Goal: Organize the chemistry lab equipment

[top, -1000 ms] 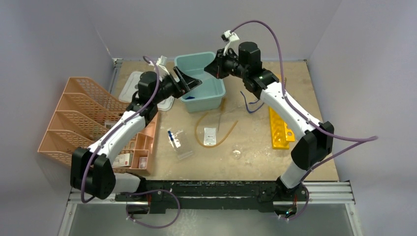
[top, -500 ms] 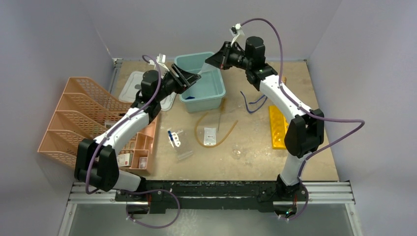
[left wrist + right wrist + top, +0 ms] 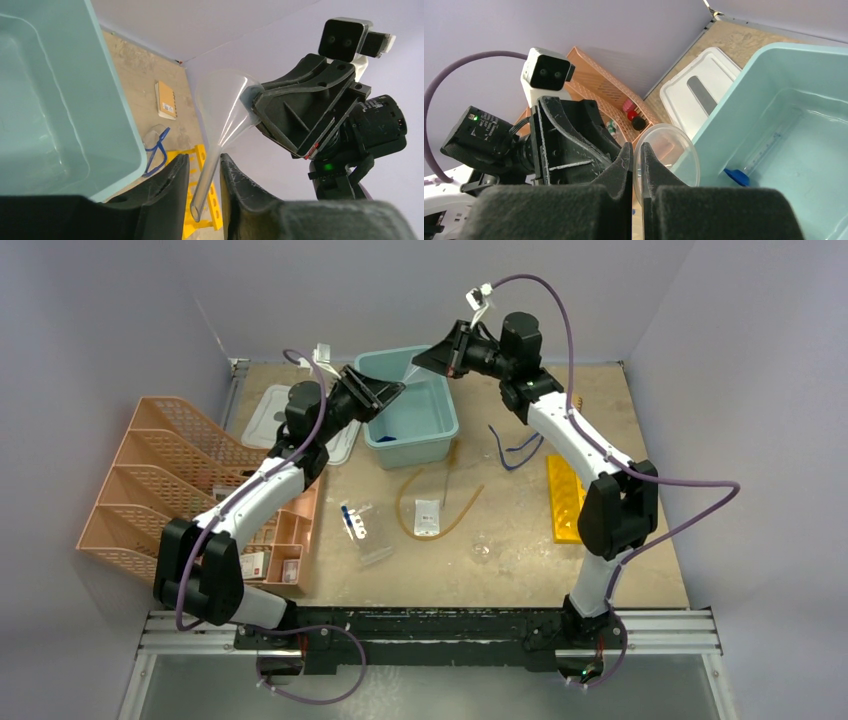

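Clear funnel [image 3: 220, 115] held above the teal bin [image 3: 452, 428] at twelve o'clock of the tabletop [image 3: 520, 560], right jaws closed on its rim, left jaws part open astride its stem, glasses [image 3: 157, 147] and yellow rack [image 3: 566, 502] toward two o'clock

The table [image 3: 640, 562] is a bare brown board. A teal tub [image 3: 418, 449] stands at its far middle. A white lid [image 3: 262, 412] lies just left of the tub, and peach trays [image 3: 160, 475] stand farther left. Right of the tub lie blue glasses [image 3: 512, 452] and a yellow rack [image 3: 565, 502]. Nearer than the tub lie amber tubing [image 3: 400, 508], a white packet [image 3: 427, 516], a clear pack [image 3: 362, 530] and a glass dish [image 3: 482, 549].
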### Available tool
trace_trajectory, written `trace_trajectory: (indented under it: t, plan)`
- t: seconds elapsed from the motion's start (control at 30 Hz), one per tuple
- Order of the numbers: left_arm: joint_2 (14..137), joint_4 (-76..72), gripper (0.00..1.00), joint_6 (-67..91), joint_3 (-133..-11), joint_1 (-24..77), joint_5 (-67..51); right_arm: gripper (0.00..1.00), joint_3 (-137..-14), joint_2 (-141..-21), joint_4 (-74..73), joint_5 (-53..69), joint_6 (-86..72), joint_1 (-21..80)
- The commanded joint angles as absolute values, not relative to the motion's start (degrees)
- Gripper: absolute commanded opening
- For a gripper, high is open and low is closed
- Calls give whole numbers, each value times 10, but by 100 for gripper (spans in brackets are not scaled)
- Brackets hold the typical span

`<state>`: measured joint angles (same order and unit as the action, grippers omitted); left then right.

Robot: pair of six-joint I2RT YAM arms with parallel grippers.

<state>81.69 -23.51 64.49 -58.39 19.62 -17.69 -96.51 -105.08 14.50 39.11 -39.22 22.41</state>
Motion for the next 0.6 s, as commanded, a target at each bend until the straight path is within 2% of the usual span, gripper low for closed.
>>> trace_trajectory:
  t: [0.0,0.03,0.1,0.17,0.2,0.27,0.33,0.47,0.57]
  plan:
    - [803,-283,23,649,-607,192,-159,0,-972,-1050,173,408,-399,222]
    - [802,-281,17,647,-606,192,-158,0,-972,-1051,171,406,-399,222]
    - [802,-278,0,643,-606,192,-158,0,-974,-1054,167,403,-398,223]
    - [801,-272,0,635,-607,192,-157,0,-978,-1058,161,400,-395,222]
    - [801,-250,0,625,-612,192,-152,9,-981,-1058,151,393,-390,222]
    - [802,-188,0,589,-634,192,-132,38,-988,-1055,118,360,-370,222]
    - [815,-92,0,543,-678,192,-100,54,-995,-1046,68,305,-344,220]
    - [871,78,0,442,-771,193,-34,64,-989,-1016,-12,190,-297,211]
    - [926,149,0,406,-837,193,-6,65,-966,-984,-58,103,-259,210]
